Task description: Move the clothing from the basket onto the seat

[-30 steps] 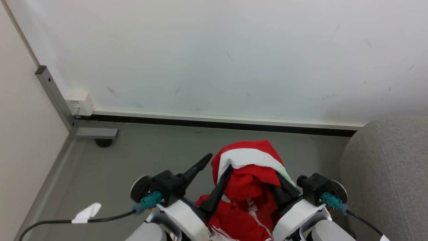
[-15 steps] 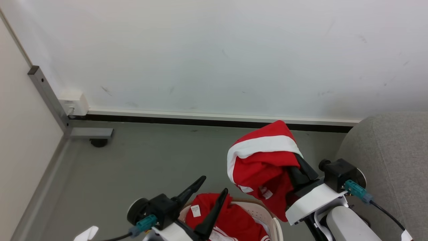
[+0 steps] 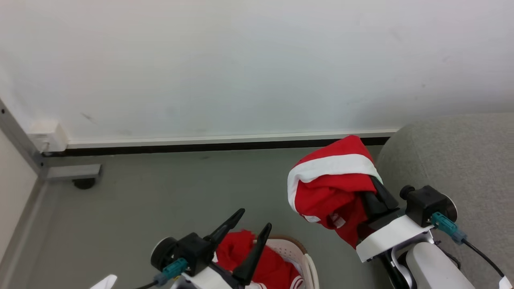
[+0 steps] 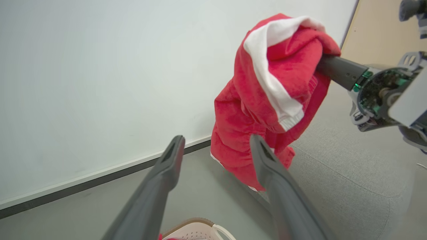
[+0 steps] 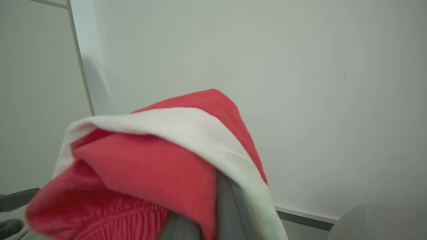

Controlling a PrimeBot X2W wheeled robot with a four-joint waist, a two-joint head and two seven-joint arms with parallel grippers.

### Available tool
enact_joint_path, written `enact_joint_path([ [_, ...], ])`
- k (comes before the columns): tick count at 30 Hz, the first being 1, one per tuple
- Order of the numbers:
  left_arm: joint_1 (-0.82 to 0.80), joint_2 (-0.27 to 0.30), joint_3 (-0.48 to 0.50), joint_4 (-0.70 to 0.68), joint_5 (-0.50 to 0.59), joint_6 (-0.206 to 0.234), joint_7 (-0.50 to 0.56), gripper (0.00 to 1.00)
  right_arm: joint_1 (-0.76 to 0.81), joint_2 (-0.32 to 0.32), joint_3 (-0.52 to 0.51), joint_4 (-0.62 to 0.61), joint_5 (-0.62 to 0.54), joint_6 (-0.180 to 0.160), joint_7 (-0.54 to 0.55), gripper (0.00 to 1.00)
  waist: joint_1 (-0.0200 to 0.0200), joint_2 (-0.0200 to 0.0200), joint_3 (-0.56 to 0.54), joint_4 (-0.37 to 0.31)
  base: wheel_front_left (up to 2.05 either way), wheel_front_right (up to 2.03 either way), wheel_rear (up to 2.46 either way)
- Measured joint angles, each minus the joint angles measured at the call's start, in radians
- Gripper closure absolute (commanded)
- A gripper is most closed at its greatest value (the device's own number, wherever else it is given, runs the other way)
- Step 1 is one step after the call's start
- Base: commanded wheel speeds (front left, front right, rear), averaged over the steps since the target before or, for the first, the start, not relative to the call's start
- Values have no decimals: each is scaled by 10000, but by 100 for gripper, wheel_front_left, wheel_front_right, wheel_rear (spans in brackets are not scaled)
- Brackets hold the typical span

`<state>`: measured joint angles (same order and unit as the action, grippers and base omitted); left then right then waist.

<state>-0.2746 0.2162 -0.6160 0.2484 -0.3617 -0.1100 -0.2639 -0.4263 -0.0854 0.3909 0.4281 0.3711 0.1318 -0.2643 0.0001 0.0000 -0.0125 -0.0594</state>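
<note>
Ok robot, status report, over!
Right pincer shut on red garment, held up beside grey sofa. Left pincer open above basket, more red clothing inside. No obstacle seen toward sofa.

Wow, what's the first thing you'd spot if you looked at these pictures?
A bright red garment with a white band jumps out: it hangs bunched from the right gripper, up in the air beside the grey sofa on the right. Lower down, more red clothing lies in the basket, and the open left gripper hovers near it.
</note>
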Motion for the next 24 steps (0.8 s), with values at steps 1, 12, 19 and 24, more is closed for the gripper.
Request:
enact_joint_path([
  [1,12,-15,15,4,17,-33,-2,0,1,-23,-27,-48,-15,0,0,100,0,0,20,-127,0,0,0],
  [12,86,-198,92,-144,293,-142,0,0,213,-366,-380,-518,-71,0,0,100,0,1,284,-1916,0,0,0],
  [19,35,-355,-150,-307,391,-190,-2,0,613,-719,-784,-917,-73,0,-2,100,0,1,521,-3003,0,0,0],
  [24,-155,-282,-393,-462,437,-215,0,0,781,-748,-1191,-1183,-113,0,0,100,-1,0,957,-3375,0,0,0],
])
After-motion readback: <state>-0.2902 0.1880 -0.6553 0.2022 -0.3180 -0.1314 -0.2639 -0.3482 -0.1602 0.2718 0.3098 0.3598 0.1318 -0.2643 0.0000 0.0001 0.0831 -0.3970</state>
